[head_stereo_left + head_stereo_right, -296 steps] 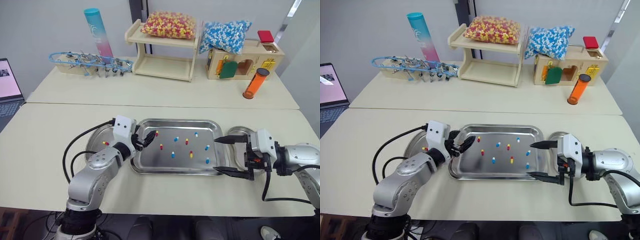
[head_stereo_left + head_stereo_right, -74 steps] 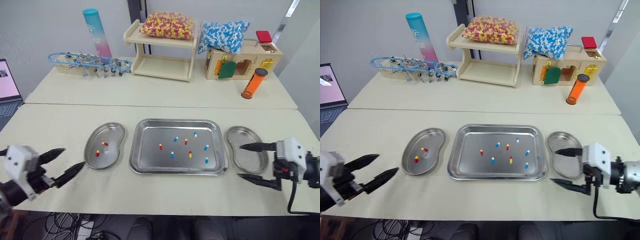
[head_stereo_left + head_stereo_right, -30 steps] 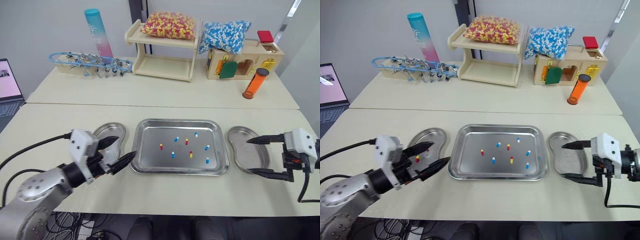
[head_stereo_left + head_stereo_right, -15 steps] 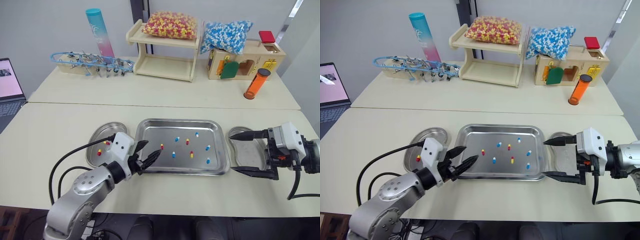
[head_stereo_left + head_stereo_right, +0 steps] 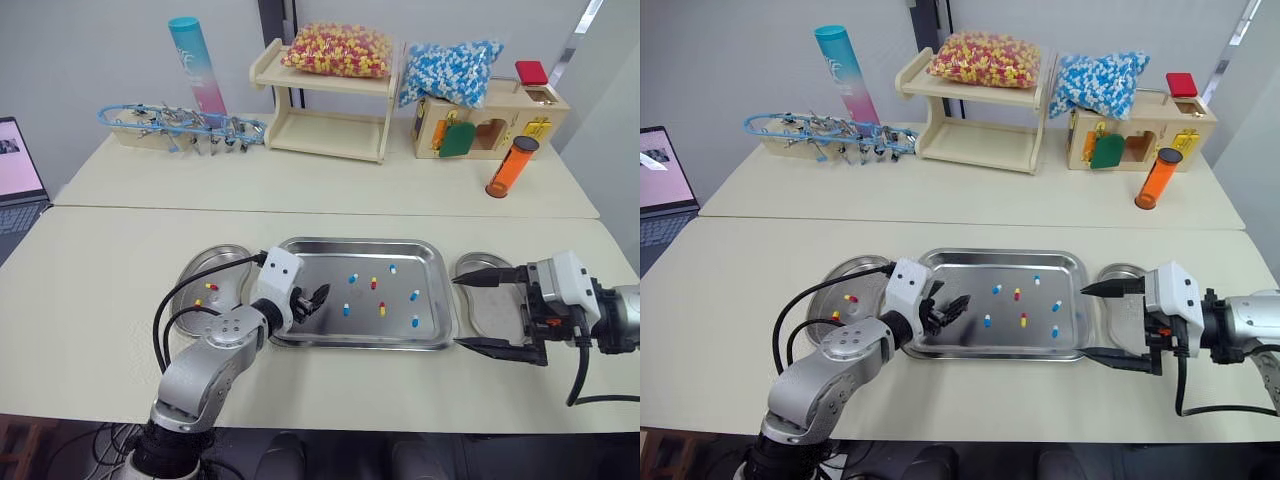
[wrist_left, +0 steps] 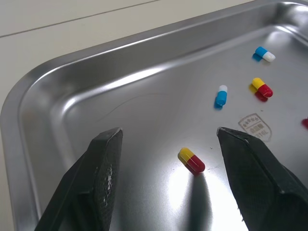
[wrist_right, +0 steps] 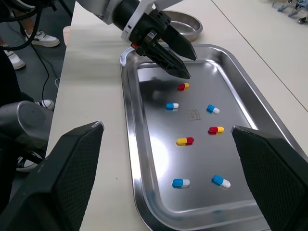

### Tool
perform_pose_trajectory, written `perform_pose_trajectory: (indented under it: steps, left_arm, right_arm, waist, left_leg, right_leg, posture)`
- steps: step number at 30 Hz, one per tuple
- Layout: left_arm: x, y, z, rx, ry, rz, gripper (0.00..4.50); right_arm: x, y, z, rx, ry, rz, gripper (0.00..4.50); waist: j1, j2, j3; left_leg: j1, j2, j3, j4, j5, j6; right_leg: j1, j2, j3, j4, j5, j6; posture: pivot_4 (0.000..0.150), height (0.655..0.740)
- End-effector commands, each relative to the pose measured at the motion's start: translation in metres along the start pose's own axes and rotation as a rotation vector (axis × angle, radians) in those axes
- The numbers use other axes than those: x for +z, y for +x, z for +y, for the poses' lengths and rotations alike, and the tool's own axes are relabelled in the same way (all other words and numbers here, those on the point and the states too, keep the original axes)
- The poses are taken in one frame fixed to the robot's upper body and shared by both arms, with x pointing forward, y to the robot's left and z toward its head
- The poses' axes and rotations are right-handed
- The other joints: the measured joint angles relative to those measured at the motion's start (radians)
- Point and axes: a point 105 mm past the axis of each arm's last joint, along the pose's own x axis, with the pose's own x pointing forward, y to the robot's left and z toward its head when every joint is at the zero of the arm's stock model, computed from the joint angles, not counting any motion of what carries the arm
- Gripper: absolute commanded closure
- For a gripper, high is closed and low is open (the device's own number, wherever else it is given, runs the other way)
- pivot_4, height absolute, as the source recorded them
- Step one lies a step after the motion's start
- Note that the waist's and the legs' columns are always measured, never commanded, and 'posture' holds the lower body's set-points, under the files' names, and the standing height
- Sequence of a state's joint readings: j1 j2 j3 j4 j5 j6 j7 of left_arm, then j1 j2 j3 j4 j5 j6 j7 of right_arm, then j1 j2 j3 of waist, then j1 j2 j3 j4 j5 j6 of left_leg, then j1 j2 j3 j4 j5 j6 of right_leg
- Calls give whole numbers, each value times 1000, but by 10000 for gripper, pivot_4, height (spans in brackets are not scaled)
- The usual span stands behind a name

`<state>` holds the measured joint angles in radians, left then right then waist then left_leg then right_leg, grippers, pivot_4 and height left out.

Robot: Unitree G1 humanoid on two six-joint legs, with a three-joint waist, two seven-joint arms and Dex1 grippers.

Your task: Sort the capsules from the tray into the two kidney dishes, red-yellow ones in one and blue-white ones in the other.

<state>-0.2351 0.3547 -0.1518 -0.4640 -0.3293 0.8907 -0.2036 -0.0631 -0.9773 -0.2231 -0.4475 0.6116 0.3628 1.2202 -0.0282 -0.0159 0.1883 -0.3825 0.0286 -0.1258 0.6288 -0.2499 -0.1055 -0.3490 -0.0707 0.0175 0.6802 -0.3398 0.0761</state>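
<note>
My left gripper point(image 5: 312, 298) hovers open low over the left part of the steel tray point(image 5: 355, 243). A red-yellow capsule point(image 6: 191, 160) lies on the tray floor between its fingers, untouched. Several more capsules lie scattered in the tray, among them a blue-white one point(image 5: 352, 278) and a red-yellow one point(image 5: 381, 309). The left kidney dish point(image 5: 205, 268) holds two red-yellow capsules point(image 5: 848, 297). My right gripper point(image 5: 457, 312) is wide open at the tray's right rim, its fingers on either side of the right kidney dish point(image 5: 495, 305).
On the far table stand a wooden shelf with a bag of red-yellow capsules point(image 5: 338, 50), a bag of blue-white capsules point(image 5: 450, 68) on a wooden box, an orange tube point(image 5: 510, 165), a blue-pink cylinder point(image 5: 195, 65) and an instrument rack point(image 5: 180, 125). A laptop point(image 5: 15, 160) sits far left.
My left gripper has moved slightly right and lower over the tray and narrowed around a red-yellow capsule. My right gripper has shifted slightly toward the tray.
</note>
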Motion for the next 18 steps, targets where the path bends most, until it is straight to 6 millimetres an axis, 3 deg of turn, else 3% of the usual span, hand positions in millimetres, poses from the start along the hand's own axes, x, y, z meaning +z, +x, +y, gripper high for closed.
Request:
perform_pose_trajectory:
  steps: [1,18]
  left_arm:
    - [8,1,-2,6,-7,-8,13087]
    - [-8,14,-4,-45,27,211,13087]
  right_arm:
    - [8,1,2,4,-33,-12,0]
    - [9,7,1,-5,-32,-22,0]
  waist:
    - [0,0,0]
    - [0,0,0]
  left_leg:
    - [0,0,0,0,0,0]
    - [0,0,0,0,0,-1]
  right_leg:
    - [0,0,0,0,0,0]
    - [0,0,0,0,0,0]
  posture:
    - [1500,7400]
    - [1500,7400]
